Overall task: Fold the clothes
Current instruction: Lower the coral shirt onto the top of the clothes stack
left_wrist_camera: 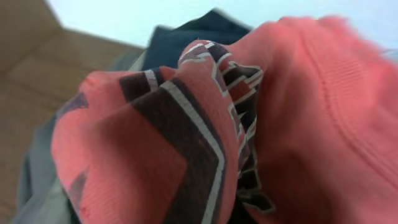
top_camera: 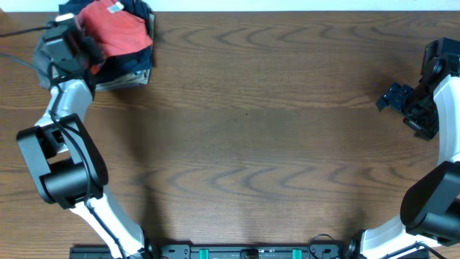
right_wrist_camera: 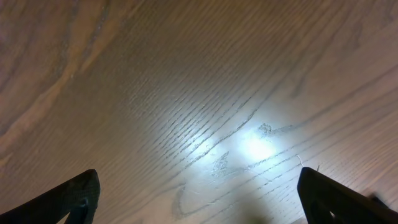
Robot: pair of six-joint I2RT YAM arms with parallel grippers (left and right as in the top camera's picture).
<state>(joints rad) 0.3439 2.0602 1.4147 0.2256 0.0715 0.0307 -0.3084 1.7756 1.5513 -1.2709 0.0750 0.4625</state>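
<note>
Overhead: a coral-red T-shirt [top_camera: 115, 32] is seen bunched on top of a pile of folded garments [top_camera: 133, 75] at the far left corner of the bench [top_camera: 251, 129].
T-shirt: it is shown crumpled rather than laid flat. In the left wrist view the frame is filled by its cloth, with pale-outlined block lettering creased into the folds.
Pile: navy and grey cloth is glimpsed under and behind the shirt, and the stack's edge is seen jutting out below it.
Left hand [top_camera: 85, 52]: it is pressed together at the shirt's left edge. Its fingers are hidden by the cloth, so whether a fold is pinched cannot be told.
Right hand [top_camera: 394, 97]: it is held spread wide over bare wood at the right side, well apart from the shirt. Nothing is caught between its fingertips [right_wrist_camera: 74, 193].
</note>
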